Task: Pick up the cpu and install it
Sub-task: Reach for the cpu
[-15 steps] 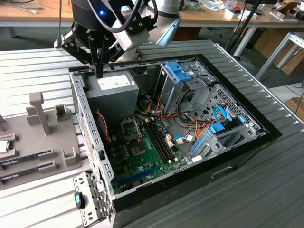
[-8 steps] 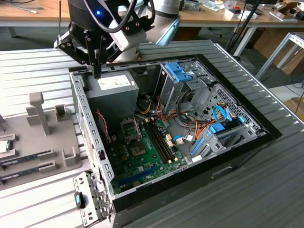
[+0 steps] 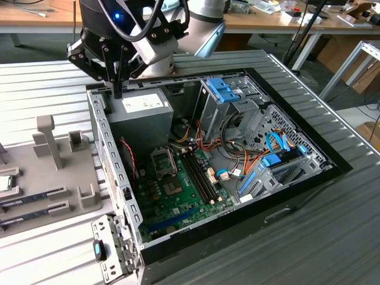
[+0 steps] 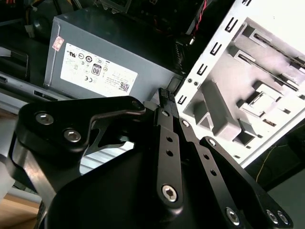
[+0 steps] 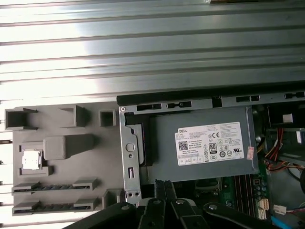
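Ribbed metal table (image 3: 47, 89), open computer case (image 3: 113, 160), gripper (image 3: 117, 89) above power supply (image 3: 145, 107) corner, fingers pressed together, empty, cpu (image 5: 31, 159) in grey tray (image 5: 62, 167), well apart

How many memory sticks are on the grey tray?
2, both in holders on the grey tray: one memory stick nearer the chip, the other alongside it at the tray's edge. The gripper covers almost none of the tray, so no more are hidden.
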